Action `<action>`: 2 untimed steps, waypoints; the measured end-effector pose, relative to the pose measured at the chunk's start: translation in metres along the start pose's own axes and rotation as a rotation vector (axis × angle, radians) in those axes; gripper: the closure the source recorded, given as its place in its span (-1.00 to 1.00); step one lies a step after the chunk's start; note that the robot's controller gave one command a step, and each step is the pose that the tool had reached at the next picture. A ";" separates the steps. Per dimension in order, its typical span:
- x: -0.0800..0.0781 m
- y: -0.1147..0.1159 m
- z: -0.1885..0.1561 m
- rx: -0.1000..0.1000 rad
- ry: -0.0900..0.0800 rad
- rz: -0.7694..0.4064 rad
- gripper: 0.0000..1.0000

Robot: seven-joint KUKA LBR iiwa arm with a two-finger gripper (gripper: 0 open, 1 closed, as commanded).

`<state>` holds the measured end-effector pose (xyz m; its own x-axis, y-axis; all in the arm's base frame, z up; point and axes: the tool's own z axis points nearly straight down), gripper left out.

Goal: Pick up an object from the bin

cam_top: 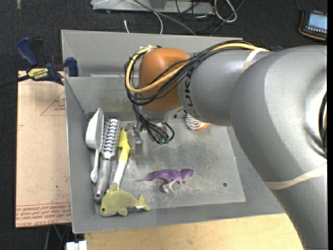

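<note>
While the gripper (137, 137) hung low in the bin's (213, 163) left half, just right of a yellow tool (124, 151), whether it was open or closed could not be told. A white utensil (94, 132) and a brush (110, 138) lay along the left wall, a green plush (122, 202) in the near corner, and a purple dinosaur (171, 177) mid-floor.

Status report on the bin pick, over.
Gripper low on the bin's left side, next to the yellow tool. Bristle brush and white spoon crowd alongside. Purple dinosaur lies apart.
</note>
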<state>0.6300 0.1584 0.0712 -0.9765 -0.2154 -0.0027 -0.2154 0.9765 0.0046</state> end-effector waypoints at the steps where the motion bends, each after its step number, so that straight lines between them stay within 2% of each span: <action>1: 0.000 0.000 0.000 0.000 0.000 0.001 1.00; 2: 0.001 0.000 -0.019 0.000 0.002 0.001 1.00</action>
<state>0.6290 0.1582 0.0903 -0.9767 -0.2146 -0.0004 -0.2146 0.9767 0.0048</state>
